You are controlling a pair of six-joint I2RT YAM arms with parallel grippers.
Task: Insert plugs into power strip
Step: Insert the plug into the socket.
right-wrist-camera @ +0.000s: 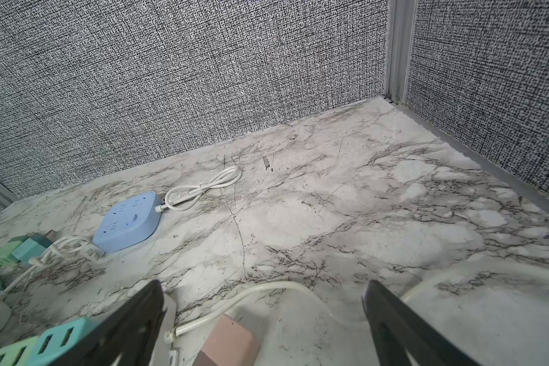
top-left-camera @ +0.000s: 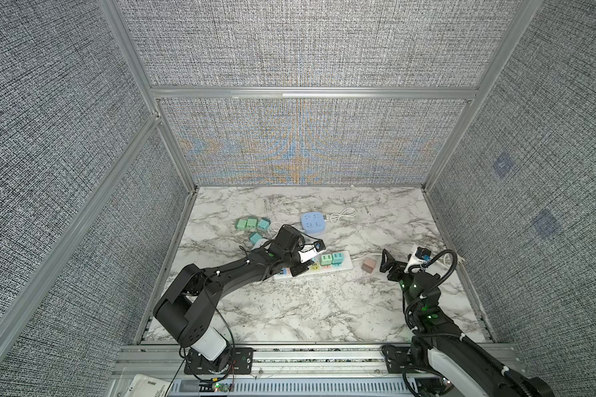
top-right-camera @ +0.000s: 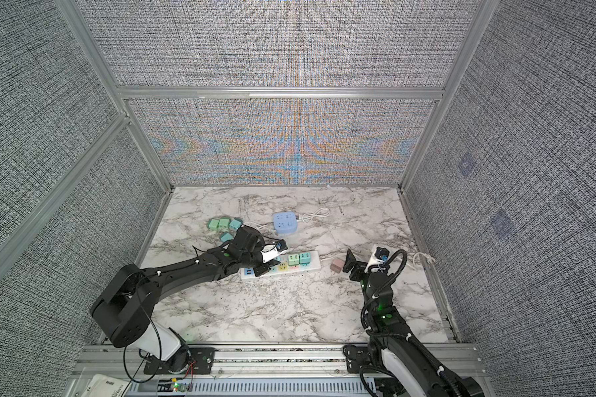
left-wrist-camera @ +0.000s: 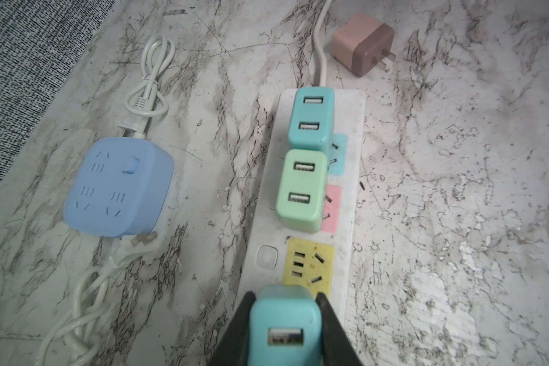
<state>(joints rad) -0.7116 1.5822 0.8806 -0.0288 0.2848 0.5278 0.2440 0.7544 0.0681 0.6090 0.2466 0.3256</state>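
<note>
Insertion is underway: left hand [left-wrist-camera: 285,299] is clamping a teal plug [left-wrist-camera: 284,320] over the power strip [left-wrist-camera: 351,196], just beside its yellow socket [left-wrist-camera: 308,266]. Prongs are hidden, so alignment probably needs checking before pressing. Right hand [right-wrist-camera: 263,286] is idling, jaws apart.

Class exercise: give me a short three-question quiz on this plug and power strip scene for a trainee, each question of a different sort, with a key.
1. True or false: a teal plug and a mint plug already sit in the power strip.
2. Multiple choice: what are the left jaws shut on? A) a second teal plug B) a white cable C) nothing
3. Fill in: the pink plug lies loose on the table, close to the wide-open ___ jaws.

Key: 1 true; 2 A; 3 right jaws.
</note>
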